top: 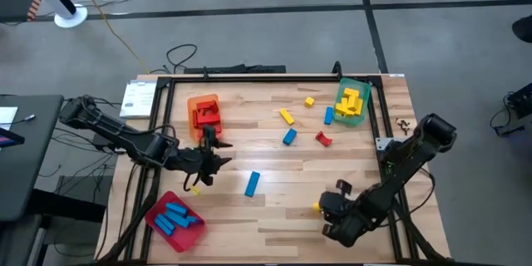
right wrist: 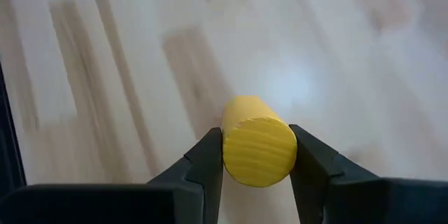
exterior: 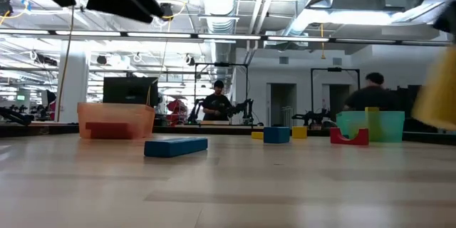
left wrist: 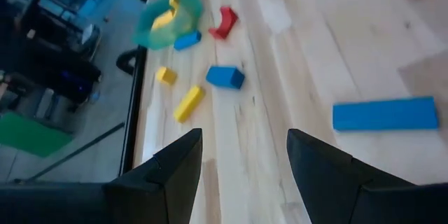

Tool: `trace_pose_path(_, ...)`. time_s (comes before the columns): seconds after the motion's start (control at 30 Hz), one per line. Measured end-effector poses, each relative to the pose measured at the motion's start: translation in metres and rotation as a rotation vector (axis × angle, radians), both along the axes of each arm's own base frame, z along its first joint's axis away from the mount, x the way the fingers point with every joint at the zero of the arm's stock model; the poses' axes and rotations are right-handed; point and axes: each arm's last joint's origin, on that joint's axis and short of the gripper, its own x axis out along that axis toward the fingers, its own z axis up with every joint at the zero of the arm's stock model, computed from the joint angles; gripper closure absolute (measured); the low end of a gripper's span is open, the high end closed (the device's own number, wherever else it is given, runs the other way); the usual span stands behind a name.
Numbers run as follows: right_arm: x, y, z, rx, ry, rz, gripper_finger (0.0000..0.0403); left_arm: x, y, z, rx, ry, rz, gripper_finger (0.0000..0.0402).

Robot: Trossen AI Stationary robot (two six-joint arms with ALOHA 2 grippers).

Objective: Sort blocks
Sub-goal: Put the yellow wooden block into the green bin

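Note:
My right gripper [right wrist: 257, 155] is shut on a yellow round block [right wrist: 259, 150], near the table's front edge right of the middle [top: 317, 206]. My left gripper [left wrist: 245, 155] hangs open over the table's left middle [top: 216, 158], with nothing between its fingers. Loose blocks lie flat on the wood: a blue bar [top: 252, 184], a blue cube [top: 289, 136], a yellow bar [top: 287, 116], a red arch [top: 323, 139], a small yellow one [top: 309, 100], a small blue one [top: 328, 115]. My right gripper pinches the yellow block's curved sides [right wrist: 227, 155] between its two fingers. The block's flat round end [right wrist: 260, 152] faces back toward the wrist, and its length runs forward along the fingers. The fingers slant down toward the table's left. The block [exterior: 436, 100] hangs clear of the table.
An orange tray [top: 202, 102] with red blocks stands at the far left. A green tray [top: 352, 119] with yellow blocks is at the far right. A red tray [top: 158, 213] with blue blocks sits at the near left corner. A black frame [top: 249, 77] rims the table.

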Motion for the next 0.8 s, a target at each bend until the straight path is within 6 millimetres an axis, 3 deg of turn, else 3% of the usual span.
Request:
trace_pose_path(0.27,0.025,-0.029,0.035,-0.134,-0.212,0.092,0.0266,0.014,-0.005,0.016,-0.157,-0.157,-0.216,0.0198)
trace_pose_path(0.43,0.04,-0.049,0.056,-0.203,-0.299,0.166,0.0266,0.032,0.003,0.018,-0.226,-0.244,-0.289,0.0198)
trace_pose_path(0.8,0.06,-0.089,0.078,-0.304,-0.367,0.241,0.0266,0.078,0.033,-0.009,-0.463,-0.289,-0.323,0.0198)
